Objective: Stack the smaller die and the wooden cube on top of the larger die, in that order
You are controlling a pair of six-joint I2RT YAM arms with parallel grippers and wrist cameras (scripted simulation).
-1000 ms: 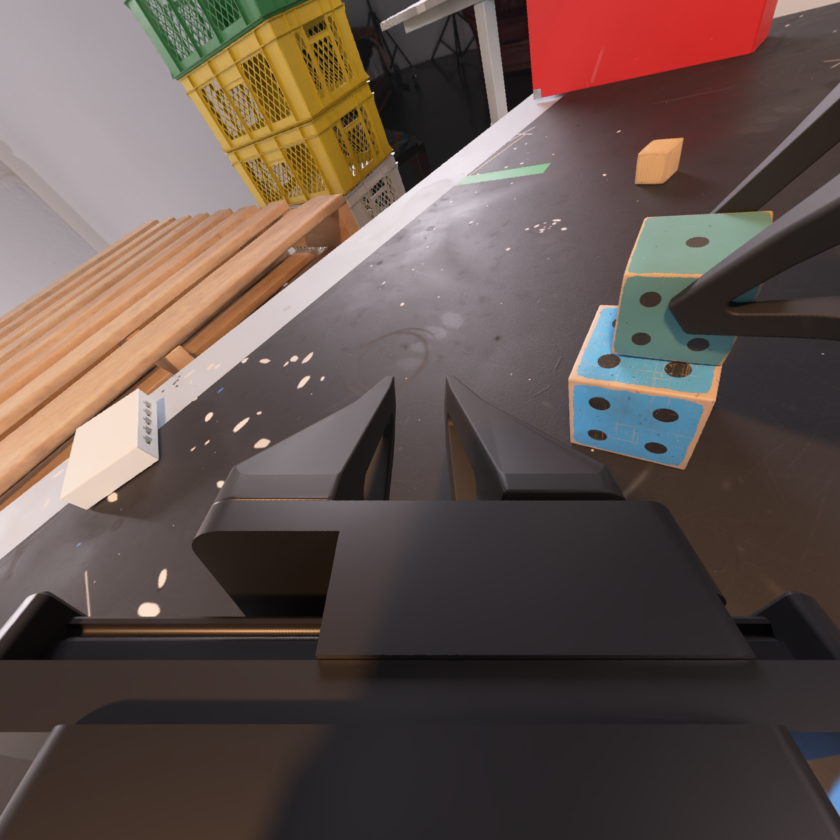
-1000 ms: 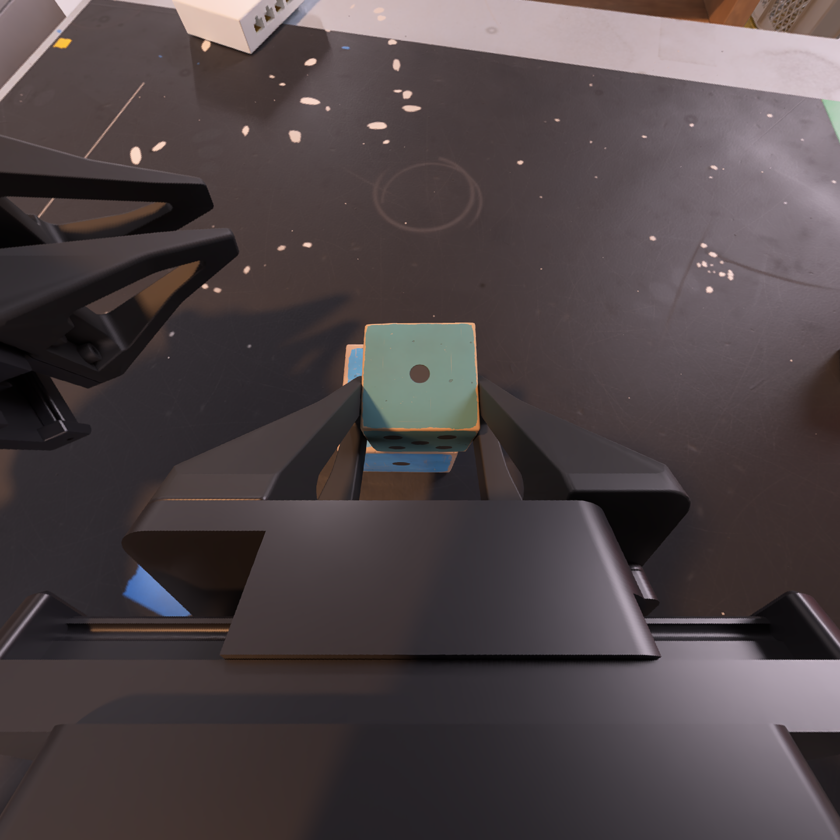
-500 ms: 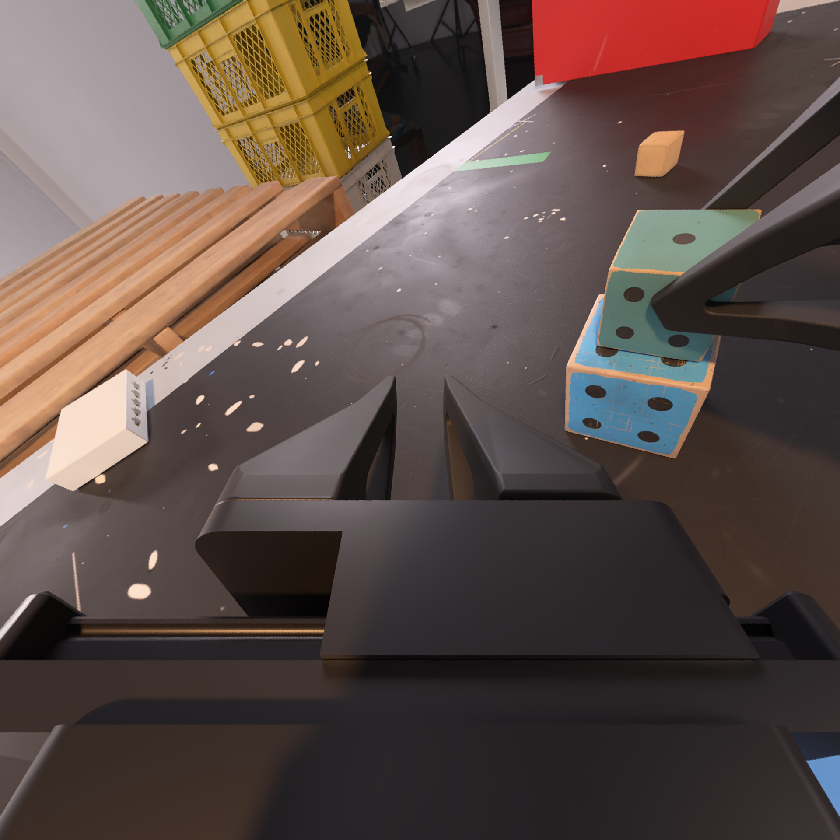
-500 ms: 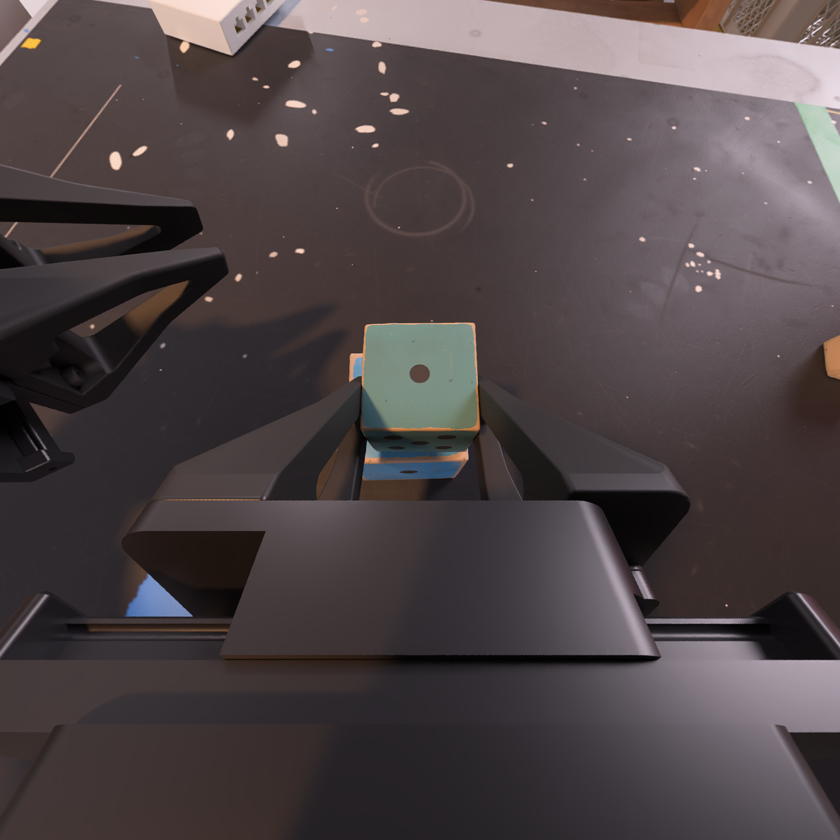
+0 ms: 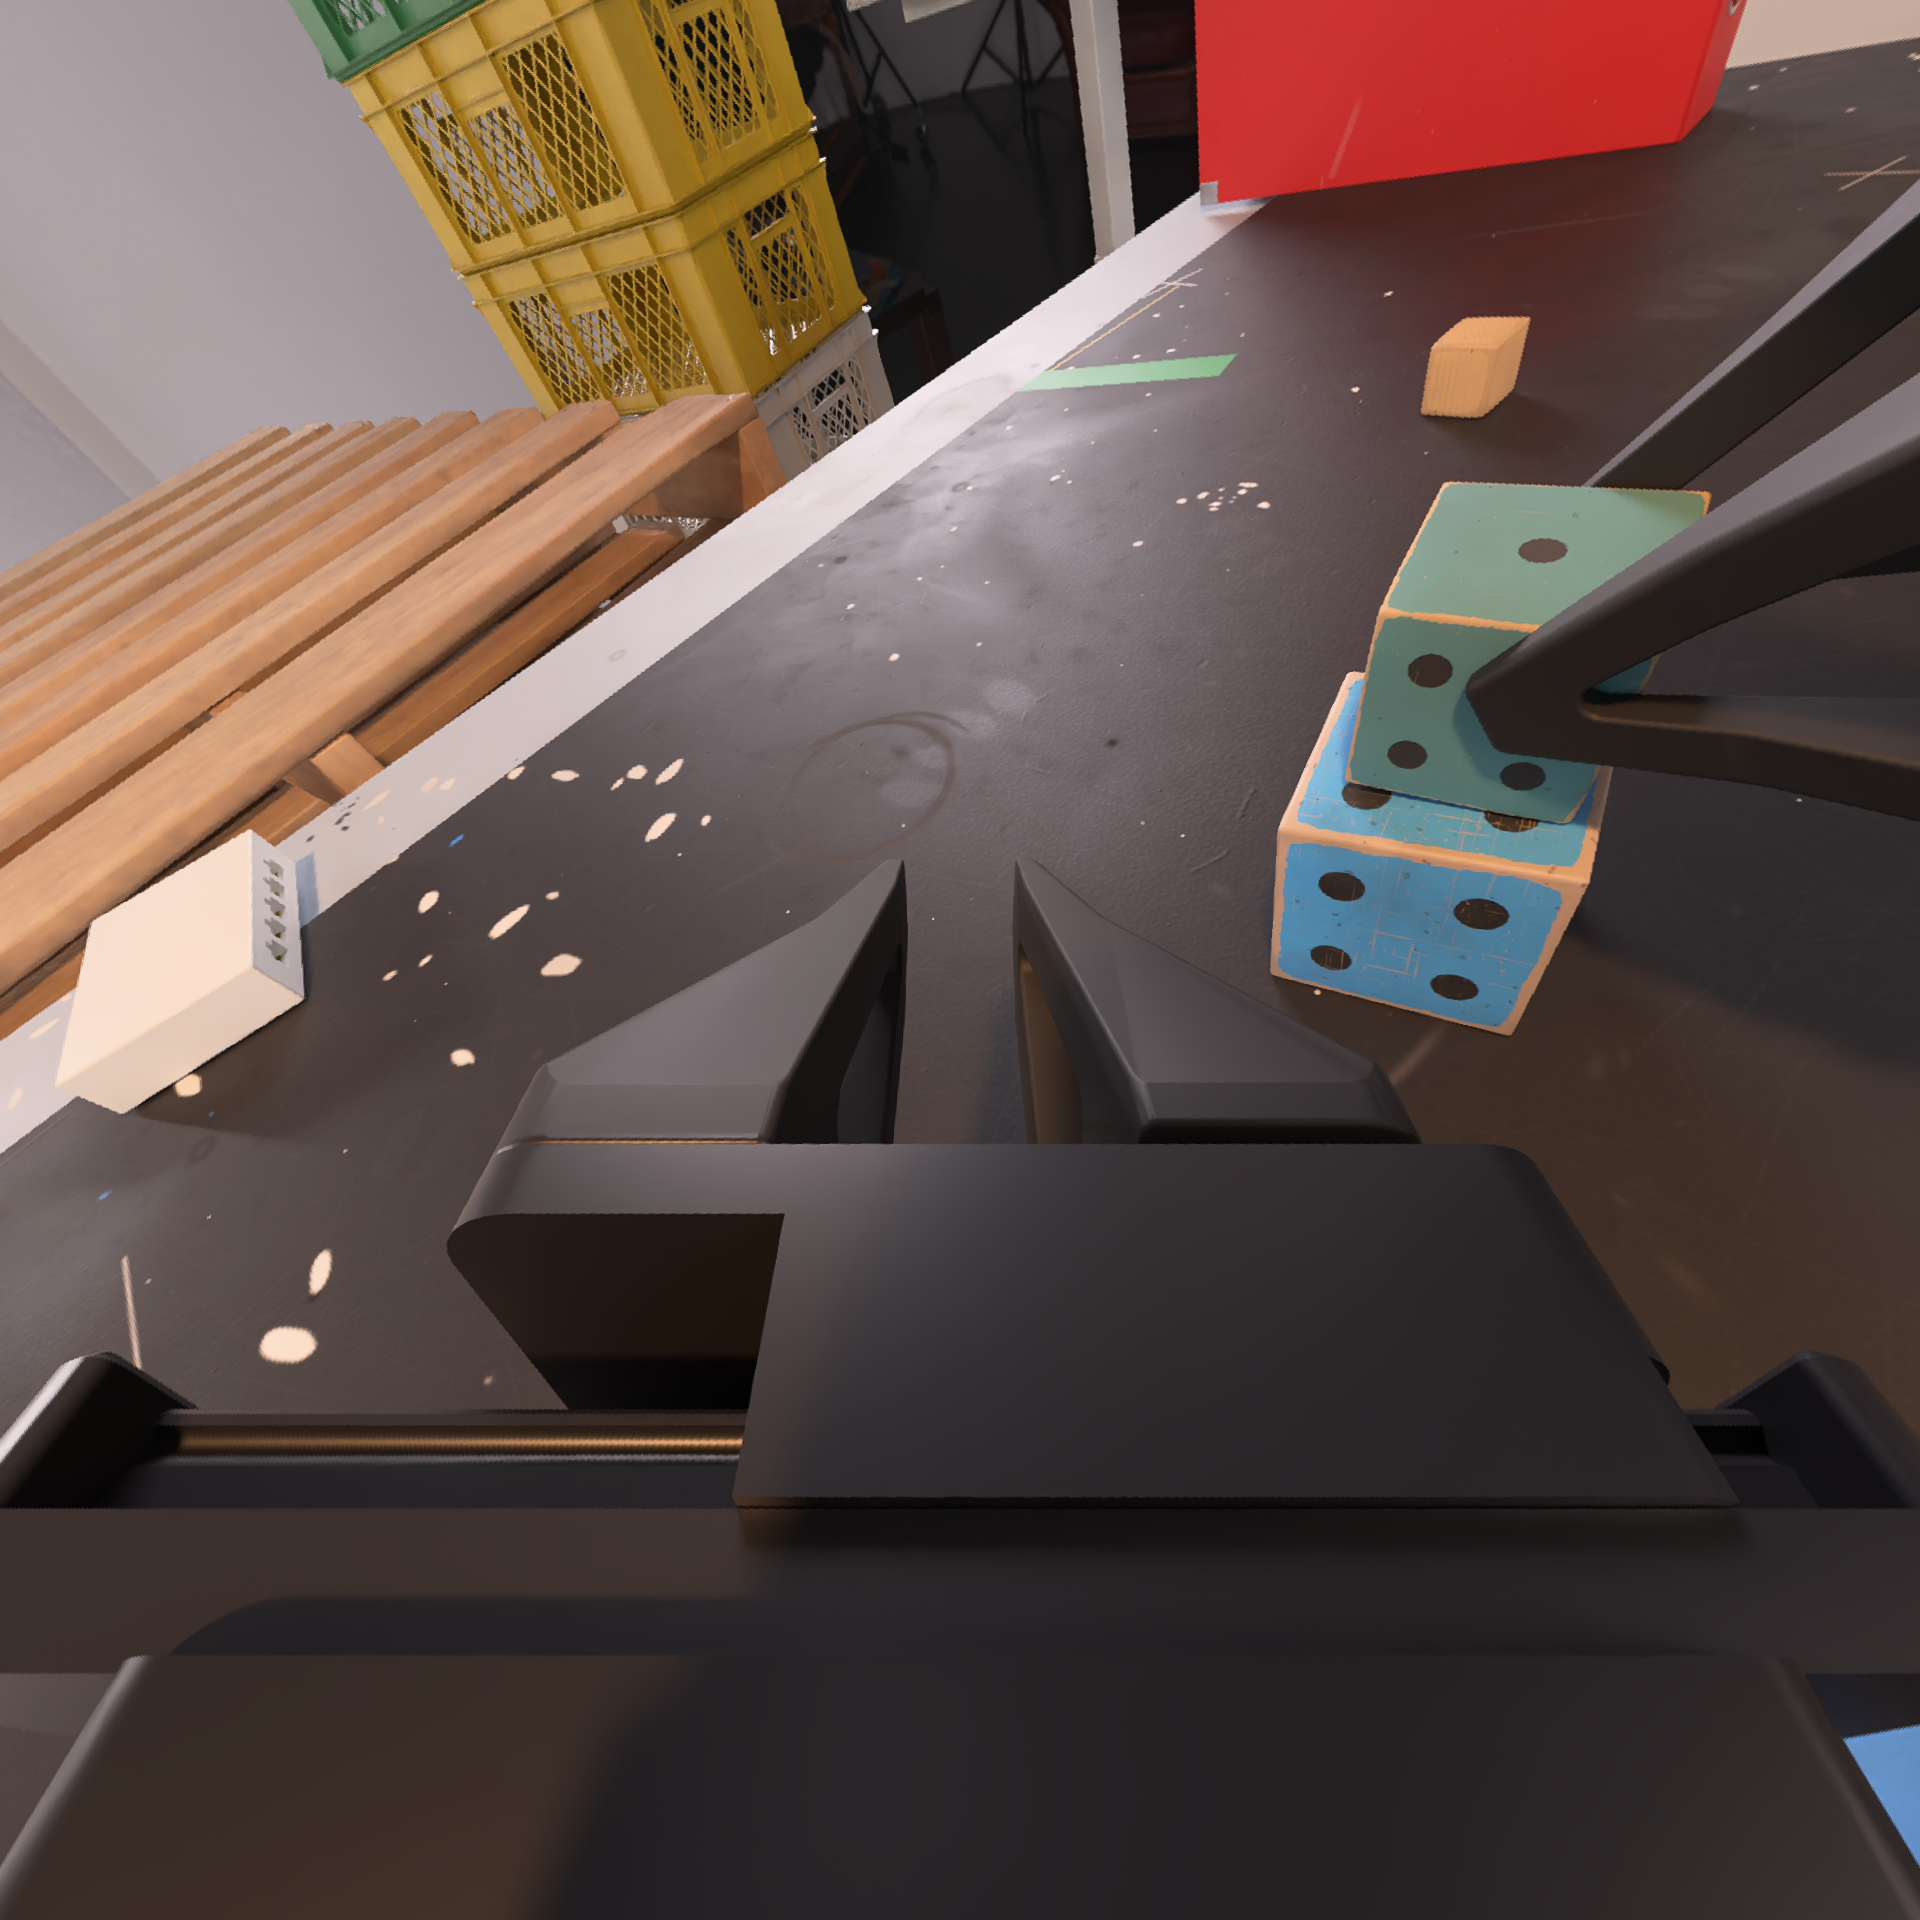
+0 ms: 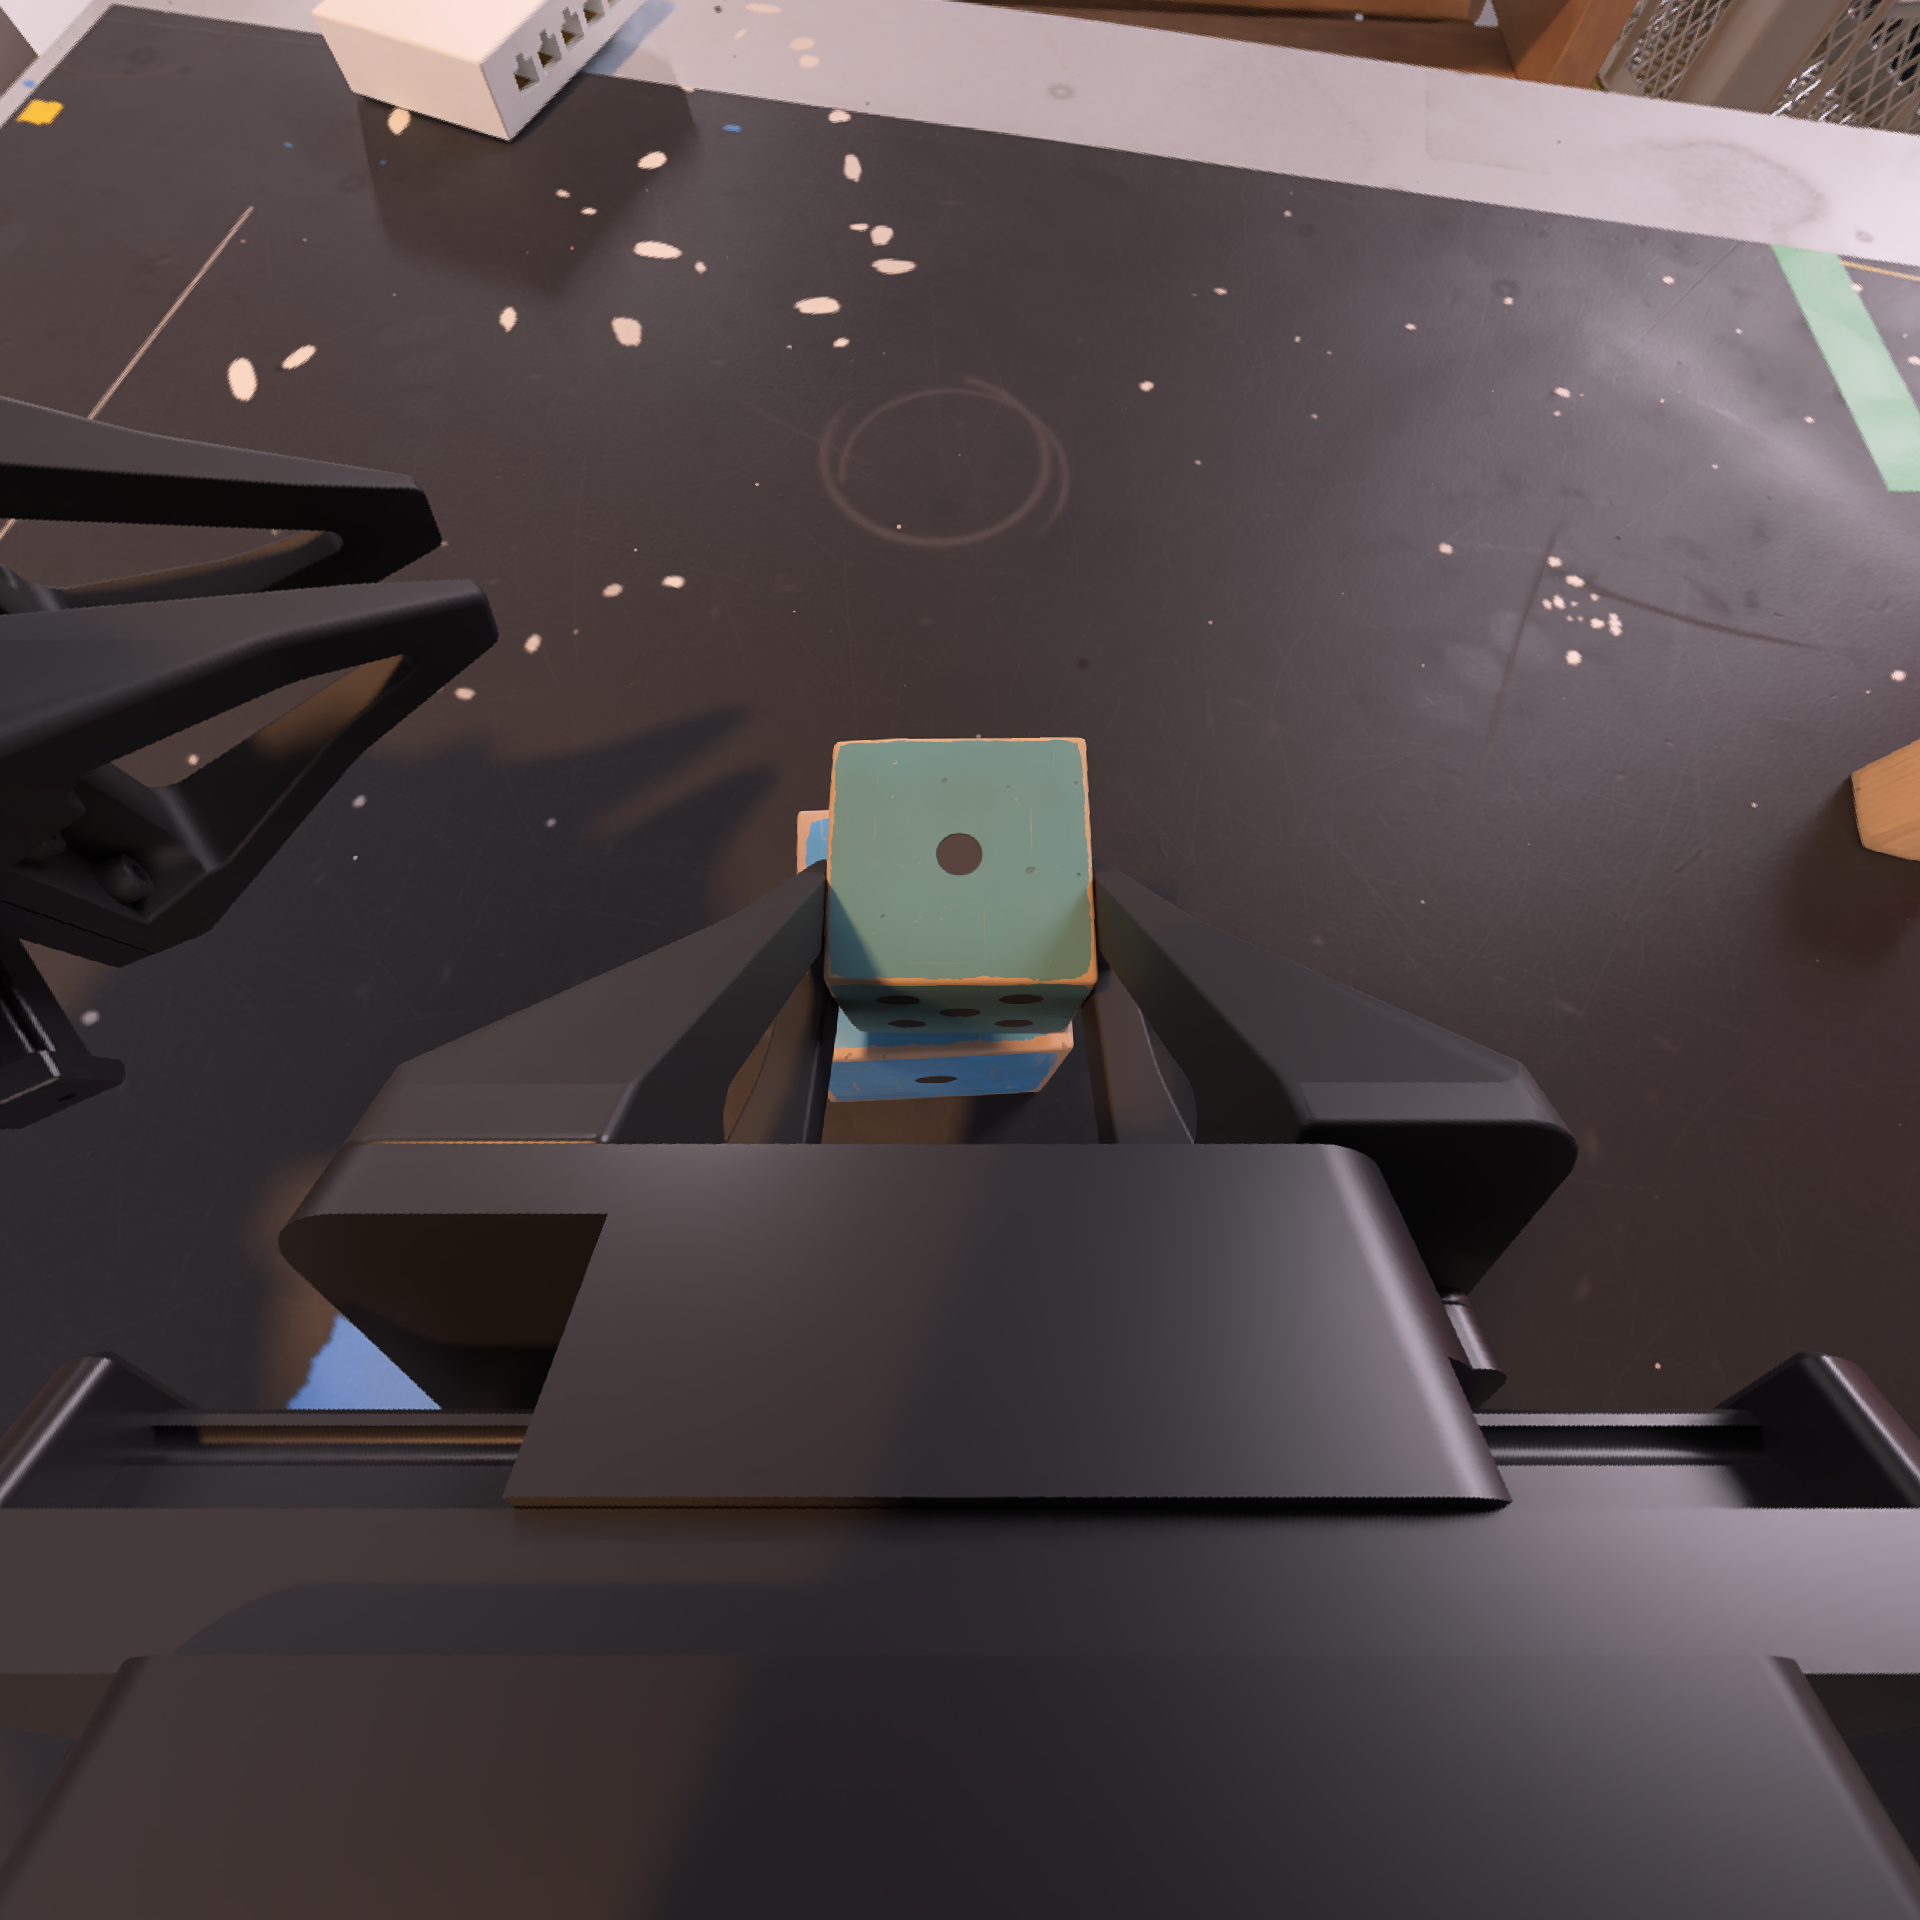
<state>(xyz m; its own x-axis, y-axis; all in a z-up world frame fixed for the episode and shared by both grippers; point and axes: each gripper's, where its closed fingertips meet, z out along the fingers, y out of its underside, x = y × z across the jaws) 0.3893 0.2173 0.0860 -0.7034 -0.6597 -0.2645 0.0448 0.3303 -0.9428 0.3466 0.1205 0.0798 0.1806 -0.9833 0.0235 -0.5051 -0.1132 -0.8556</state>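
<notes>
The smaller green die (image 6: pixel 958 862) sits on top of the larger blue die (image 6: pixel 935 1075), which stands on the black table. My right gripper (image 6: pixel 961 883) is shut on the smaller die, one finger on each side. The left wrist view shows the smaller die (image 5: pixel 1507 582), the larger die (image 5: pixel 1418 925) and a right finger (image 5: pixel 1683 644) pressed on the green die's side. The wooden cube (image 5: pixel 1473 366) lies alone farther back; it also shows at the right edge of the right wrist view (image 6: pixel 1891 810). My left gripper (image 5: pixel 958 878) is slightly open and empty, left of the stack (image 6: pixel 457 566).
A white box with ports (image 5: pixel 177 966) lies near the table's pale edge. A red bin (image 5: pixel 1455 83) stands at the far end. Yellow crates (image 5: pixel 623 187) and a wooden slat bench (image 5: pixel 260 603) are beyond the edge. A green tape strip (image 5: pixel 1132 371) marks the table.
The right gripper has shifted the smaller die to sit more squarely over the larger die, and the wooden cube has come into its view. The left gripper drifted slightly and stays a little open.
</notes>
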